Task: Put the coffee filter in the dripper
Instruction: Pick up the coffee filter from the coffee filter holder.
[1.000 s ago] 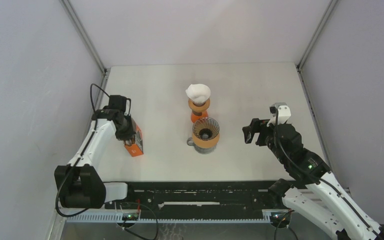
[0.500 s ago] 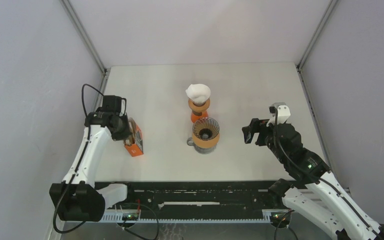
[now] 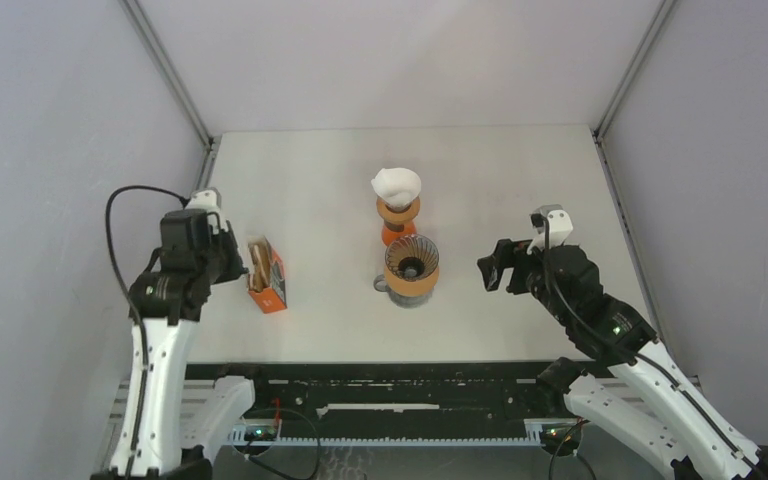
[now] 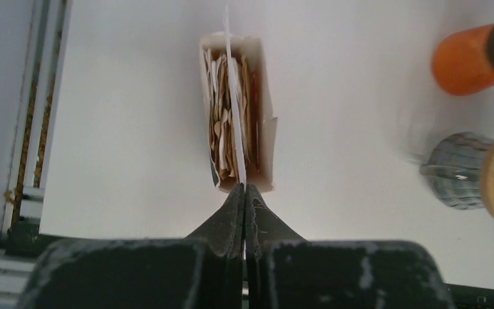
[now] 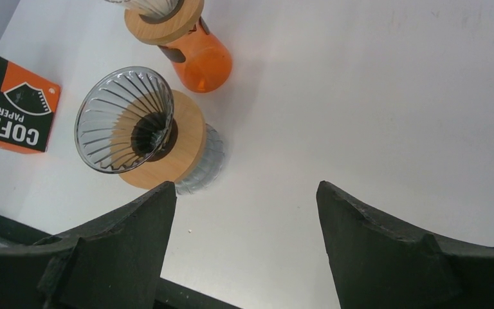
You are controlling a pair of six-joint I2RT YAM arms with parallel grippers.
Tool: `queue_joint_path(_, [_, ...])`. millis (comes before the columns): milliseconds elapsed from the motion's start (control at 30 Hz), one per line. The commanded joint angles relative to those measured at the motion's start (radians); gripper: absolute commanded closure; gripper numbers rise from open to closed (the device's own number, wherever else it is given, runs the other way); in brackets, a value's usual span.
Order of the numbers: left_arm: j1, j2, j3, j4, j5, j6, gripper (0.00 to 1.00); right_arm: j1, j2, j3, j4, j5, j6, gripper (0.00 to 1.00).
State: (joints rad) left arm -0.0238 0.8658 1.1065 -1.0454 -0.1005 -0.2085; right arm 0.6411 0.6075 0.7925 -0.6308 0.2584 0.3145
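The glass dripper (image 3: 411, 262) with a wooden collar sits on a grey cup mid-table; it also shows in the right wrist view (image 5: 125, 119). The orange filter box (image 3: 273, 282) stands open left of it, full of brown filters (image 4: 222, 109). My left gripper (image 4: 244, 187) is shut on a thin white coffee filter (image 4: 233, 96), seen edge-on above the box. In the top view my left gripper (image 3: 232, 262) is just left of the box. My right gripper (image 3: 505, 268) is open and empty, right of the dripper; in its wrist view (image 5: 247, 188) it is above bare table.
An orange carafe (image 3: 398, 222) with a second dripper holding a white filter (image 3: 396, 184) stands just behind the glass dripper. Grey walls enclose the table on three sides. A black rail (image 3: 390, 385) runs along the near edge.
My left arm has lifted, with the filter pinched in it. My right gripper has barely moved.
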Motion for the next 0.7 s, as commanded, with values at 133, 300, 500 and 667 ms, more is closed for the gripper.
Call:
queue_joint_path(133, [-0.001,-0.326,-0.064,0.297,0.187,0.083,1.00,-0.004,-0.014,0.032,0.056,-0.080,-0.037,0.12])
queue_joint_path(300, [0.000,-0.400,-0.161,0.490,0.373,0.061,1.00,-0.004,-0.036,0.049,0.076,-0.110,-0.040,0.11])
queue_joint_path(500, [-0.006,-0.389,-0.255,0.724,0.539,-0.038,1.00,-0.004,-0.059,0.066,0.101,-0.158,-0.032,0.11])
queue_joint_path(667, [-0.134,-0.380,-0.343,0.898,0.480,-0.053,1.00,-0.004,-0.045,0.071,0.125,-0.209,0.001,0.11])
